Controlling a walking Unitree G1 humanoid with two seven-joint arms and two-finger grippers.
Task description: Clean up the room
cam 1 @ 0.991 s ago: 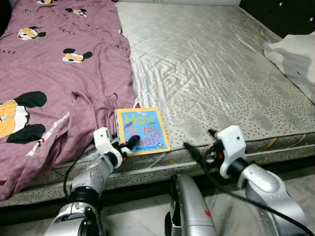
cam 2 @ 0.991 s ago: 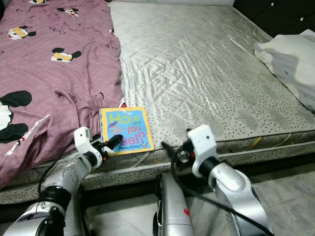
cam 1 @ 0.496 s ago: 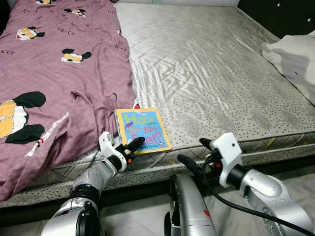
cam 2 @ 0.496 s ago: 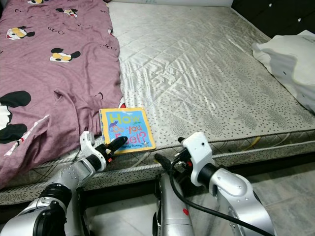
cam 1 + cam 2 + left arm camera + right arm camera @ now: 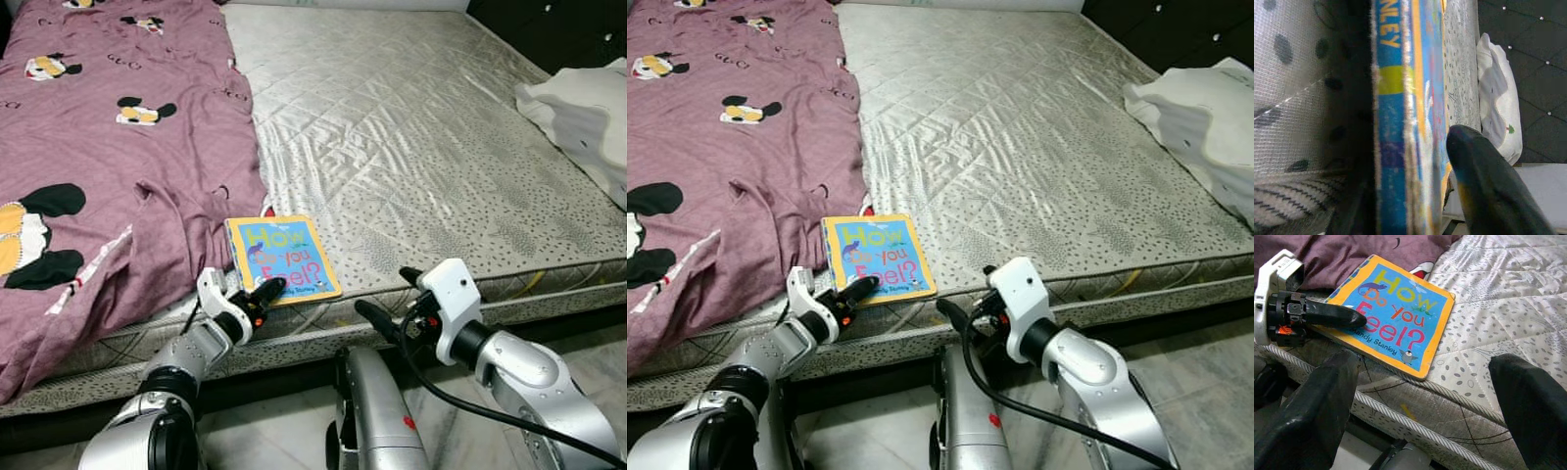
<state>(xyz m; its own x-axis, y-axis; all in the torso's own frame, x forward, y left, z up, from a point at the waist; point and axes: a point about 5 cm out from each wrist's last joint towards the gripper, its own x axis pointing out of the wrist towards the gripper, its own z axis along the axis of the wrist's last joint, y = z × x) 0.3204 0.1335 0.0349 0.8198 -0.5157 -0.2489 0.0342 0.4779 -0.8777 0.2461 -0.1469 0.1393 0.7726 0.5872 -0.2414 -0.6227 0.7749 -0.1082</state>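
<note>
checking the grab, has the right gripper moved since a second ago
No. The right gripper still hangs just off the mattress edge, as it did before, open, short of the book.

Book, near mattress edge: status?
Left gripper pinching book at its near edge. Right gripper open, off the mattress edge. Purple sheet beside book.

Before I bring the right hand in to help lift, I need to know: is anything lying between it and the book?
Nothing visible does. The right hand, fingers open, hangs off the mattress edge, with only bare mattress between it and the book. The left hand already has a finger on the book's near corner.
</note>
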